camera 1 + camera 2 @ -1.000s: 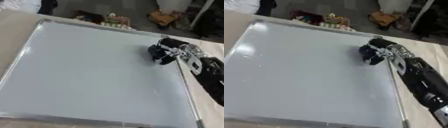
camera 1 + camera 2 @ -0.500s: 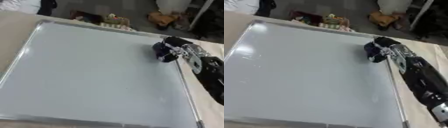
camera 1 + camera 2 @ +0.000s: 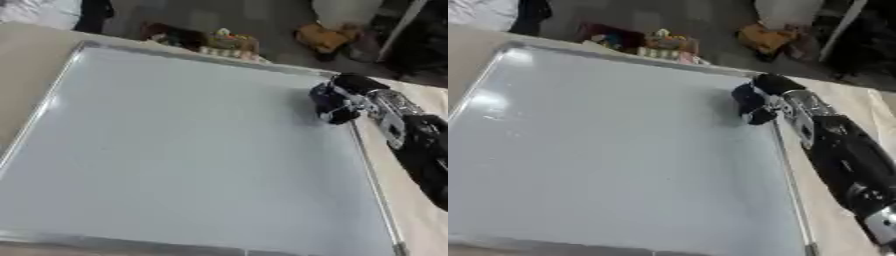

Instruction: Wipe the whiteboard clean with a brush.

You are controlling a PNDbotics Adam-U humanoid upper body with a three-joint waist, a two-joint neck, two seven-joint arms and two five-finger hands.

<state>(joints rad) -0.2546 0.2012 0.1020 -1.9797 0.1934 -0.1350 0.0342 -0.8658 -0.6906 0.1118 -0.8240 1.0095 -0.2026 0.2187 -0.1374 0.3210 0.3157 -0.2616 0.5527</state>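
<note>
A large whiteboard (image 3: 184, 145) with a silver frame lies flat on the table and fills most of both views; its surface shows no marks. My right hand (image 3: 348, 95) comes in from the right and sits at the board's right edge near the far corner. Its fingers are curled round a dark brush (image 3: 750, 104) that rests on the board. My left hand is in no view.
My right forearm (image 3: 846, 160) lies along the beige table (image 3: 411, 200) beside the board's right frame. Beyond the far edge, on the floor, are coloured clutter (image 3: 214, 42), a brown bag (image 3: 324, 37) and a white stand.
My right hand with the brush has slid a little toward the board's far right corner. The camera has not shifted.
</note>
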